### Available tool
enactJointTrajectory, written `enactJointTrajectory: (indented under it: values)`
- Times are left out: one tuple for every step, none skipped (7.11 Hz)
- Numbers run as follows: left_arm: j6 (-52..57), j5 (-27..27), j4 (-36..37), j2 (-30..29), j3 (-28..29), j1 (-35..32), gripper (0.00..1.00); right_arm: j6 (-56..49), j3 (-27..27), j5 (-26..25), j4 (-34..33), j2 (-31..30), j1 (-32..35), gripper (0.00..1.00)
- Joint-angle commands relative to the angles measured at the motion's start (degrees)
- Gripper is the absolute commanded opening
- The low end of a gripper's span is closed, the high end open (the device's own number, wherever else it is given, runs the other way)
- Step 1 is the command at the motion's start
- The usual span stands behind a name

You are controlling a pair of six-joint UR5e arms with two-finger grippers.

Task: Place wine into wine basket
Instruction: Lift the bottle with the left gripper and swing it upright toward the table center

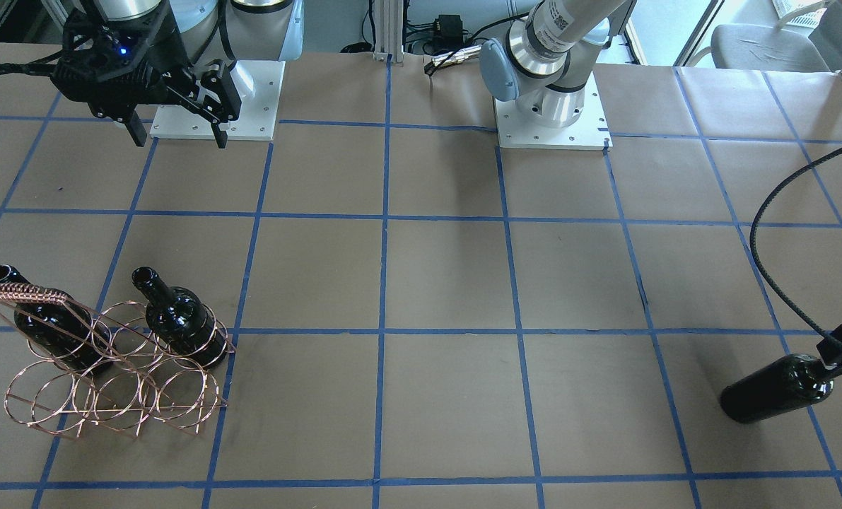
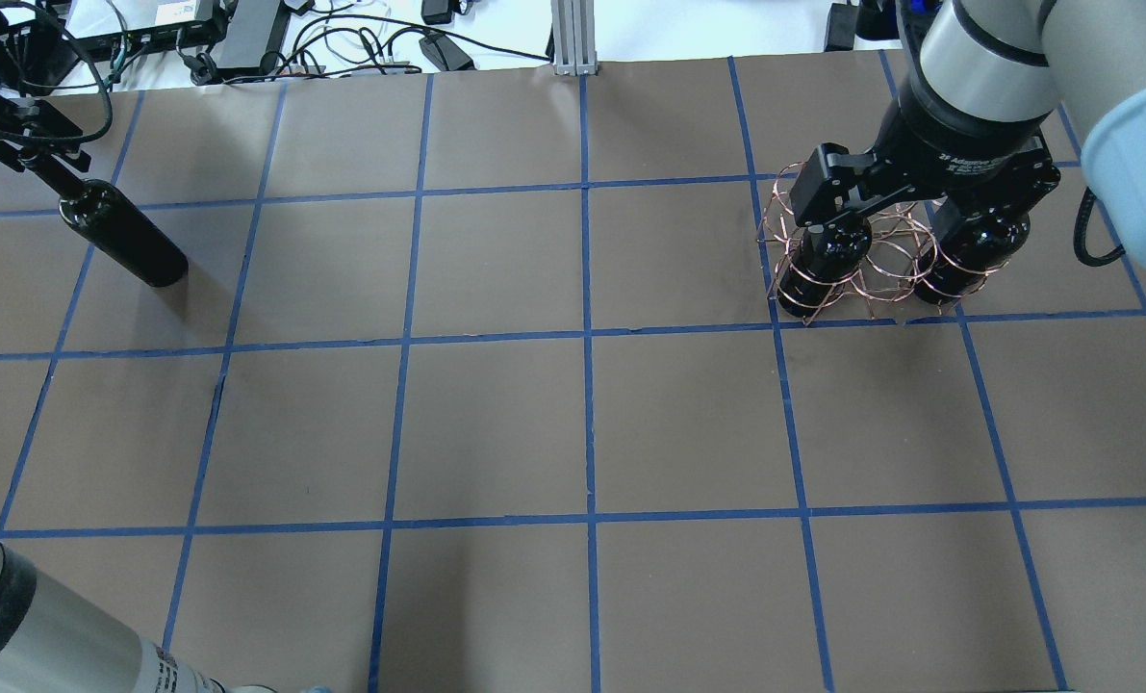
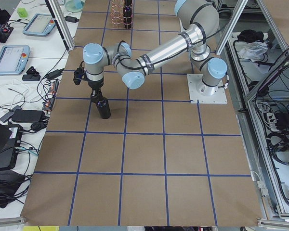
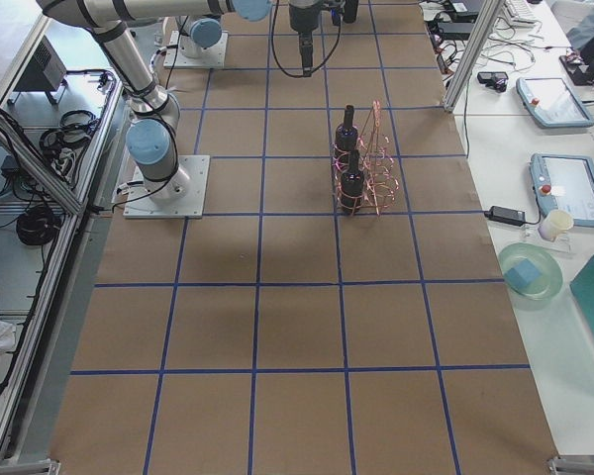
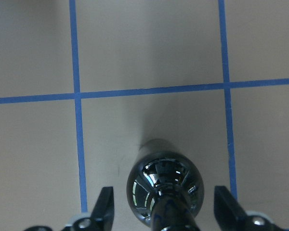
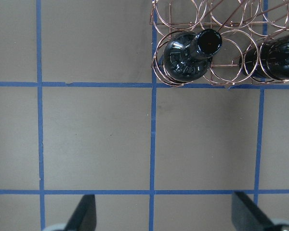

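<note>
The step in hand is the grasp of the last bottle. The wine (image 1: 778,389) stands upright on the table (image 1: 449,283), on the robot's left half and toward the edge opposite the robot. The left gripper (image 5: 164,198) is down over it. In the left wrist view its fingers (image 5: 105,207) are spread wide on either side of the neck, with a clear gap on each side, so nothing is clamped yet. The wine basket (image 1: 109,385) sits well apart from it, on the robot's right half and toward that same far edge. It holds 1 racked bottle (image 1: 180,325) and a second racked bottle (image 1: 53,329) in the 2 end rings of the row nearer the robot. The middle ring between them looks free, as do the 3 rings of the other row. The right gripper (image 1: 179,139) hangs above the basket area, wide open and empty. Judging from this, 2 of 3 bottles are placed. The next move calls for the left fingers to close squarely on the neck. Then comes a straight lift and a long carry along the far edge. The bottle must be lowered plumb into a free ring, since thin wire can snag the base. The right gripper may need to clear away first.
</note>
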Motion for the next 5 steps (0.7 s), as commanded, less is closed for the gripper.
enactJointTrajectory:
  values:
    - [0.10, 0.10, -0.16, -0.01, -0.09, -0.18, 0.38, -0.06, 0.00, -0.04, 0.00, 0.00, 0.00, 1.00]
    - [0.18, 0.10, -0.60, -0.10, -0.09, -0.18, 0.25, -0.06, 0.00, -0.04, 0.00, 0.00, 0.00, 1.00]
    - [0.27, 0.18, -1.12, -0.10, -0.44, -0.27, 0.00, -0.06, 0.00, 0.05, 0.00, 0.00, 0.00, 1.00]
    - [0.36, 0.27, -2.35, 0.07, -0.45, -0.27, 0.00, -0.06, 0.00, -0.04, 0.00, 0.00, 0.00, 1.00]
    - [0.45, 0.27, -2.71, 0.34, -0.45, -0.27, 0.00, -0.06, 0.00, 0.05, 0.09, 0.00, 0.00, 1.00]
